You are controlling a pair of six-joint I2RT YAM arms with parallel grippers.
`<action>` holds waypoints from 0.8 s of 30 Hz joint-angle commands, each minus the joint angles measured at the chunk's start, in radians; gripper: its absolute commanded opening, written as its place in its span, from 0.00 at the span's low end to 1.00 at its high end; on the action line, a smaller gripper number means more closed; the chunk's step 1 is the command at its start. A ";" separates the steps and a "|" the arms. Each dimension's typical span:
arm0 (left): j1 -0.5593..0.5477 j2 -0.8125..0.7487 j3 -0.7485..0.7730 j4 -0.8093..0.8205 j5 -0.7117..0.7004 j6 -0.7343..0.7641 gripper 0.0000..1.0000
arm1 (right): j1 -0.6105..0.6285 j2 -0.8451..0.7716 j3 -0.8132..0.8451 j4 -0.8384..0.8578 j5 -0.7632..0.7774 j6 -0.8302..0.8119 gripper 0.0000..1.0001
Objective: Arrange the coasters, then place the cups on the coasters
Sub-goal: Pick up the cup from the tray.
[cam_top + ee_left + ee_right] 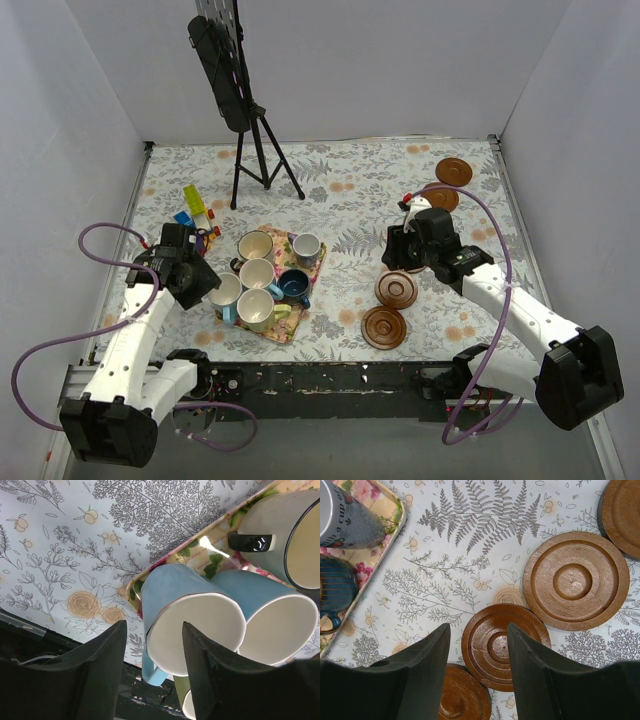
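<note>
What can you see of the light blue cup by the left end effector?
The light blue cup looks like glazed ceramic, cream inside, with a thin dark rim and a blue handle toward the arm. It stands upright on the floral tray's corner, against a second blue cup. The left end effector straddles its wall, not visibly gripping.

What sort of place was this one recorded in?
Probably a lab test cell, not a home: plain white walls box in the table, a tripod stands at the back, and the left arm and right arm are bolted to a metal rail.
</note>
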 commanded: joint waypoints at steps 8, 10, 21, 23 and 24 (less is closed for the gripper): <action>-0.004 0.018 -0.047 0.078 0.021 -0.005 0.38 | 0.002 -0.021 -0.013 0.039 -0.007 -0.008 0.56; -0.004 0.019 -0.050 0.079 0.021 -0.008 0.35 | 0.002 -0.018 -0.016 0.042 -0.011 -0.005 0.56; -0.004 0.004 -0.066 0.079 -0.003 -0.004 0.13 | 0.002 -0.015 -0.021 0.042 -0.010 -0.005 0.56; -0.004 0.005 -0.066 0.082 -0.002 -0.001 0.04 | 0.002 -0.013 -0.021 0.044 -0.013 -0.005 0.56; -0.004 0.007 -0.063 0.078 -0.006 0.002 0.00 | 0.002 -0.015 -0.022 0.044 -0.013 -0.005 0.56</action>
